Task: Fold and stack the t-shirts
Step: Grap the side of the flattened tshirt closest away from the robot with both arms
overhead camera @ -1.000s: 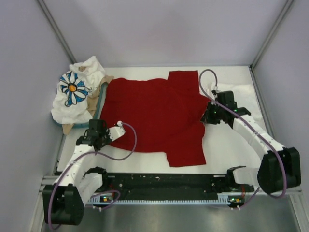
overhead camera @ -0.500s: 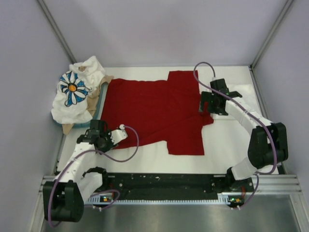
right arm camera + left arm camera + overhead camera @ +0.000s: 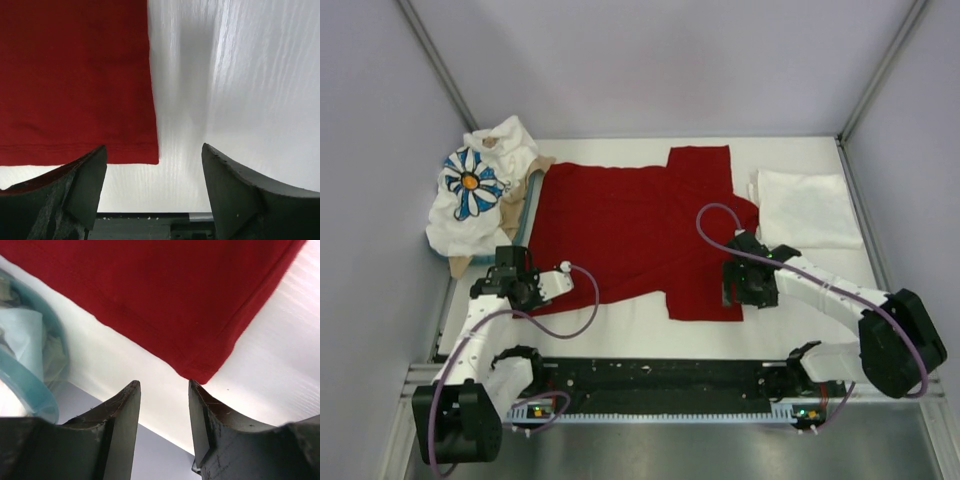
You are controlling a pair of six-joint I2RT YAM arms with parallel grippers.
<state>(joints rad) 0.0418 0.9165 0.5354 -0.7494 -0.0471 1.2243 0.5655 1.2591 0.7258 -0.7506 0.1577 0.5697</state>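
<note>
The red t-shirt (image 3: 630, 225) lies spread flat across the middle of the table. My left gripper (image 3: 515, 275) hovers at its near left corner (image 3: 197, 372), jaws open with nothing between them (image 3: 164, 382). My right gripper (image 3: 738, 295) stands wide open (image 3: 154, 146) over the near right corner (image 3: 145, 150) of the red cloth, pointing at the table's front edge, with the corner partly between its fingers. A white t-shirt (image 3: 805, 208) lies flat at the back right. The daisy-print t-shirt (image 3: 470, 185) is bunched up at the left.
A tan-and-teal tray (image 3: 517, 222) sits under the daisy shirt at the left wall; its teal rim (image 3: 25, 390) is close to my left fingers. The black front rail (image 3: 150, 220) runs just below my right gripper. Walls close in on the left, right and back.
Both grippers have opened and let go of the red shirt. The right arm swung from the middle of the right edge to the near right corner, uncovering the white shirt. The left gripper barely moved.
</note>
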